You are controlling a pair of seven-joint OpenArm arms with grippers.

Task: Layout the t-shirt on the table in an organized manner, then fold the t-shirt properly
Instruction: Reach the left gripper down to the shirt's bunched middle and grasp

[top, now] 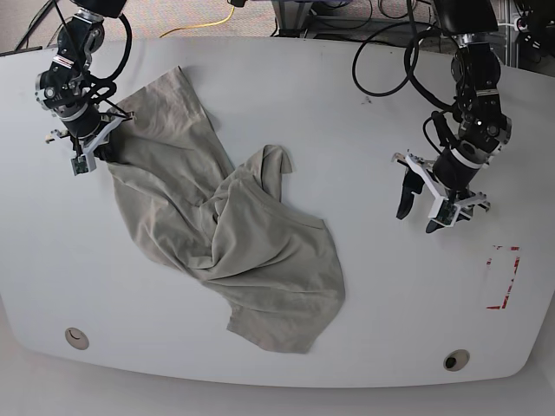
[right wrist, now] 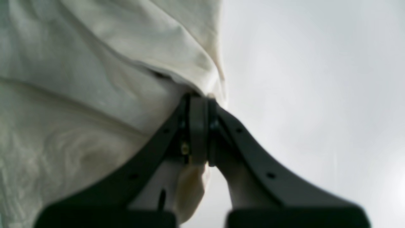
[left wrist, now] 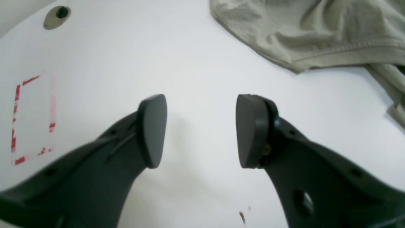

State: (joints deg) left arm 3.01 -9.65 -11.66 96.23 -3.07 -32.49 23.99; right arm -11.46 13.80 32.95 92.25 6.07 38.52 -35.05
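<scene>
The khaki-grey t-shirt (top: 217, 225) lies crumpled and partly spread across the left half of the white table (top: 364, 295). In the base view my right gripper (top: 87, 156) sits at the shirt's far-left edge, shut on the fabric. The right wrist view shows the t-shirt (right wrist: 95, 79) pinched between the closed fingers (right wrist: 197, 126), with cloth bunched above them. My left gripper (top: 418, 208) hovers over bare table at the right, well away from the shirt. Its fingers (left wrist: 152, 129) stand open with nothing between them, and a corner of the t-shirt (left wrist: 316, 31) shows at the upper right.
A red-outlined rectangle mark (top: 503, 277) sits near the table's right edge, also seen as the red mark (left wrist: 31, 120) in the left wrist view. Round holes (top: 455, 358) (top: 76, 337) lie near the front edge. Cables run behind the far edge.
</scene>
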